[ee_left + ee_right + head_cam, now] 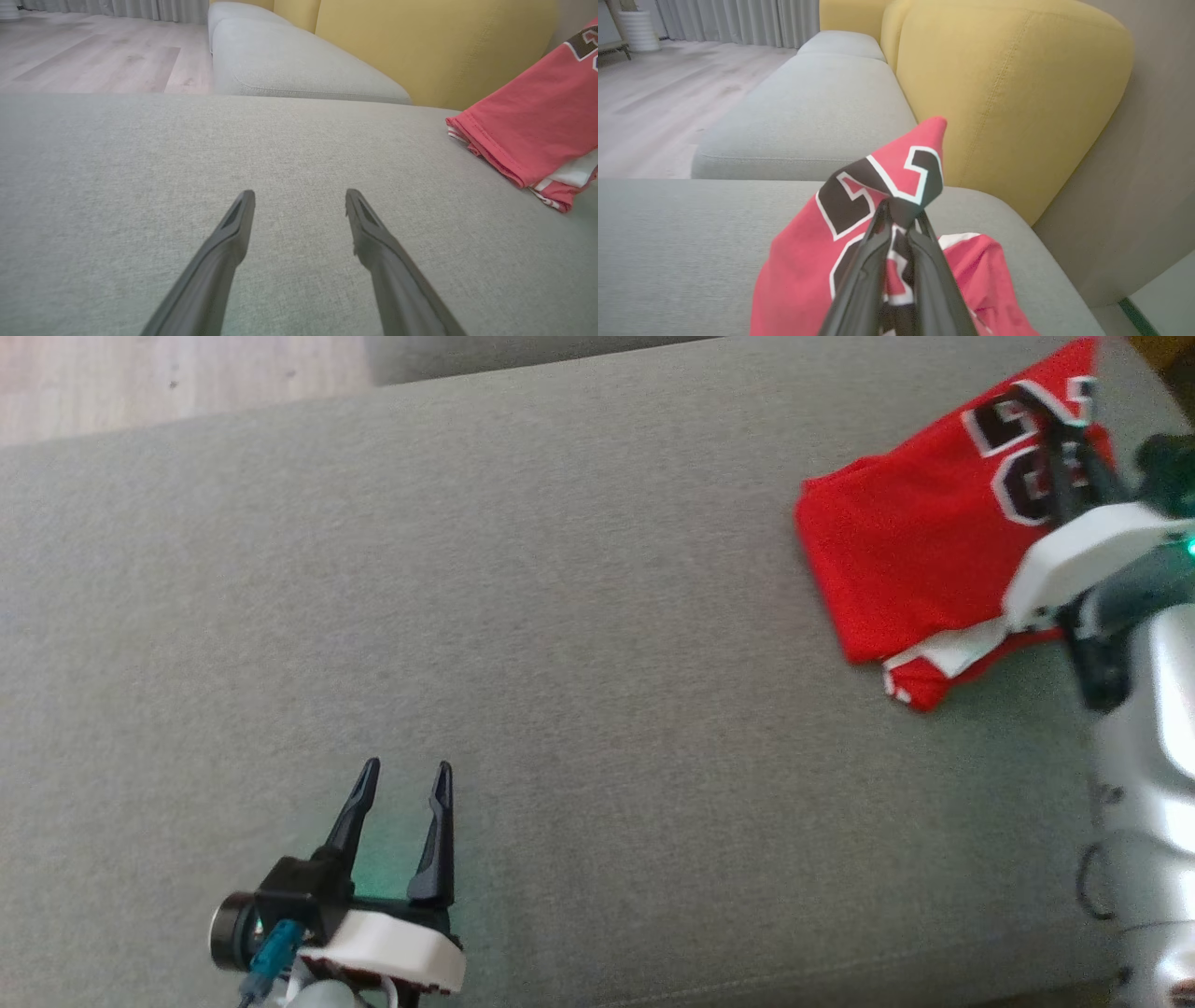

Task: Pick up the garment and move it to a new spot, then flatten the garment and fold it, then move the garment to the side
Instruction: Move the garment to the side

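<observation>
The garment (920, 551) is a folded red jersey with black, white-edged numbers, lying at the right end of the grey sofa seat (560, 644). My right gripper (1064, 434) is shut on the garment's upper edge, and in the right wrist view the pinched cloth (896, 182) rises in a peak above that gripper (901, 212). The garment's near folded edge (518, 135) shows at the right of the left wrist view. My left gripper (403, 779) stands open low over bare seat at the lower left, nothing between its fingers (238, 224), far from the garment.
Yellow back cushions (1004, 88) rise behind the seat, close to the garment. A second grey seat cushion (289, 65) adjoins farther along. Pale wood floor (93, 51) lies beyond the seat's edge. A wall (1153, 163) stands to the right of the sofa end.
</observation>
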